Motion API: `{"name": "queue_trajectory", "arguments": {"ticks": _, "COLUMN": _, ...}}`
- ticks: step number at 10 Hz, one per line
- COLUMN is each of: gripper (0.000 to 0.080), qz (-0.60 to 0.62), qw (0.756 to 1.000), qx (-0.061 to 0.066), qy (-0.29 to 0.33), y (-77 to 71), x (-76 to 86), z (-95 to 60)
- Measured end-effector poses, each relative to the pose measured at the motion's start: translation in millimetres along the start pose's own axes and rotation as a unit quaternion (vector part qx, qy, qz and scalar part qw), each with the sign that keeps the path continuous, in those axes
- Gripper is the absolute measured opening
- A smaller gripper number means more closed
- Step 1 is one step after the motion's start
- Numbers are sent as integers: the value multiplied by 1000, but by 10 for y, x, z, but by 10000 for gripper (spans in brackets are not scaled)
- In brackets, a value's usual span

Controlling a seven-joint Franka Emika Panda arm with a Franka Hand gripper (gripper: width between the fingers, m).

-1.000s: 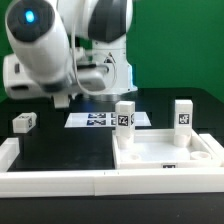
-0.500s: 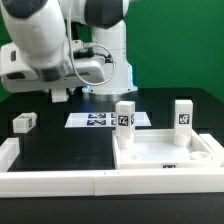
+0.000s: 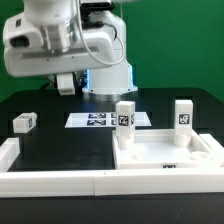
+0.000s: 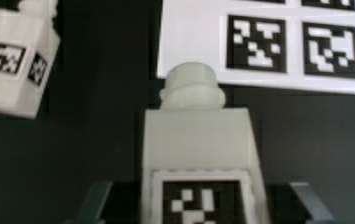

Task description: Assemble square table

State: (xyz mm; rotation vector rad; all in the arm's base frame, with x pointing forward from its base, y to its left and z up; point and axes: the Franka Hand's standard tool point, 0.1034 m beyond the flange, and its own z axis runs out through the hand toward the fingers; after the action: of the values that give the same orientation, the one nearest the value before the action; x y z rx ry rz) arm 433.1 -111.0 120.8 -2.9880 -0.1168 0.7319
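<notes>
The white square tabletop (image 3: 150,158) lies at the exterior view's right, with two legs standing upright on it (image 3: 125,117) (image 3: 183,113). My gripper (image 3: 65,84) hangs above the table's left half, shut on a white tagged leg (image 4: 199,150). The leg's round peg end points away from the fingers (image 4: 103,203), and its tag faces the wrist camera. The gripper (image 4: 200,208) stands high above the black surface. Another loose leg (image 3: 24,122) lies on the table at the exterior view's left. It also shows in the wrist view (image 4: 17,60).
The marker board (image 3: 98,120) lies flat behind the tabletop and shows in the wrist view (image 4: 280,40). A long low white wall (image 3: 60,182) edges the table's front. The arm's white body (image 3: 55,40) fills the upper left.
The arm has risen and swung, lifting the gripper and the leg higher above the table. The tabletop, the standing legs and the loose leg have not moved.
</notes>
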Motion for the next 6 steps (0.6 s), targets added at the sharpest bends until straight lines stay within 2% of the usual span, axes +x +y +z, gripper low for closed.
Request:
{"name": "queue_trajectory", "arguments": {"ticks": 1, "gripper": 287, "qz": -3, "qw": 1000, "qx": -4, "qy": 25, "y": 13, "x": 18, "z": -54}}
{"name": "queue_trajectory", "arguments": {"ticks": 4, "gripper": 287, "qz": -8, "qw": 991, "qx": -19, "qy": 129, "y": 53, "x": 75, "z": -48}}
{"name": "queue_trajectory", "arguments": {"ticks": 5, "gripper": 287, "qz": -7, "qw": 988, "qx": -21, "qy": 151, "y": 49, "x": 91, "z": -46}}
{"name": "queue_trajectory", "arguments": {"ticks": 6, "gripper": 287, "qz": 2, "qw": 983, "qx": -17, "qy": 181, "y": -12, "x": 188, "z": -78}}
